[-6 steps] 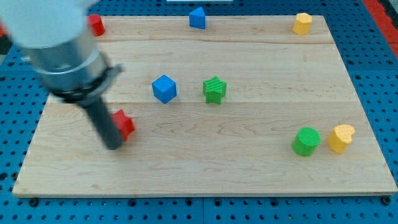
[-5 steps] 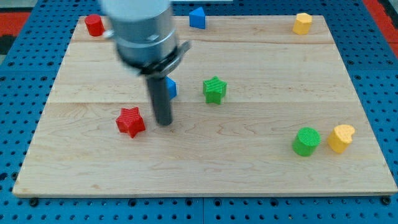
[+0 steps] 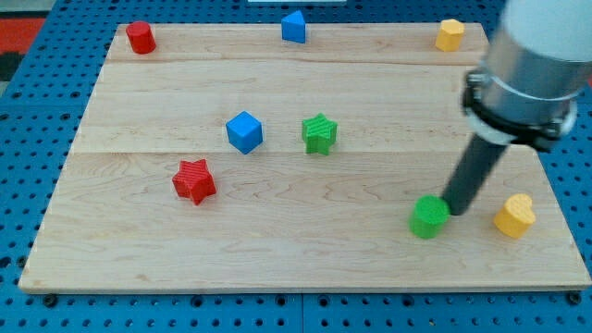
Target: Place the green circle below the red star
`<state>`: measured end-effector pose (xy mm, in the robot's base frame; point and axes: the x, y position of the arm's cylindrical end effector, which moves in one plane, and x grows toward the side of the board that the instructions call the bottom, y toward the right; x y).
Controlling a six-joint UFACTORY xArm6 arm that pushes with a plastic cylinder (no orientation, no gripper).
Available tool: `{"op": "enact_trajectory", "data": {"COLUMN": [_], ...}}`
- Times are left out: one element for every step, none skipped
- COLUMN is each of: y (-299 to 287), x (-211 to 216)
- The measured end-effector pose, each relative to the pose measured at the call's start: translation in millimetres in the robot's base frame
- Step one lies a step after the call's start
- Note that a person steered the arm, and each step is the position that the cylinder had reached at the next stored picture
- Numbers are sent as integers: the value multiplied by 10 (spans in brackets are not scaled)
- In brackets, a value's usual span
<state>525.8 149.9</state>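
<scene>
Eight blocks lie on the wooden counter [image 3: 305,250]. The end effector is a plain dark rod with nothing to open or close and it holds nothing; my tip [image 3: 455,209] stands in the lower right of the frame, pressed against the upper right edge of the green circle [image 3: 429,217]. The circle sits just to the lower left of the tip, touching it as far as the view shows.

The red star [image 3: 194,180] lies in the left half of the frame, slightly below mid-height, well apart from the green circle. The circle is far to the star's right and a little lower in the frame.

A yellow heart-shaped block [image 3: 514,215] rests near the right edge, just right of the tip and apart from it, at about the same height as the green circle.

Near the centre, the blue cube [image 3: 244,131] and the green star [image 3: 319,134] sit side by side, close but not touching, above and to the right of the red star.

Along the top edge: a red cylinder [image 3: 141,37] in the upper left corner, a blue block [image 3: 293,26] of roughly triangular shape at top centre, and a yellow block [image 3: 450,34] at upper right, shape unclear.

The arm's grey housing [image 3: 532,65] fills the upper right of the frame, blurred.
</scene>
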Motion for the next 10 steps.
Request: {"op": "enact_trajectory", "data": {"y": [-481, 100, -345, -1184, -1396, -1358, -1446, -2327, -3190, -3257], "x": [153, 473, 507, 278, 136, 136, 132, -169, -326, -328]}}
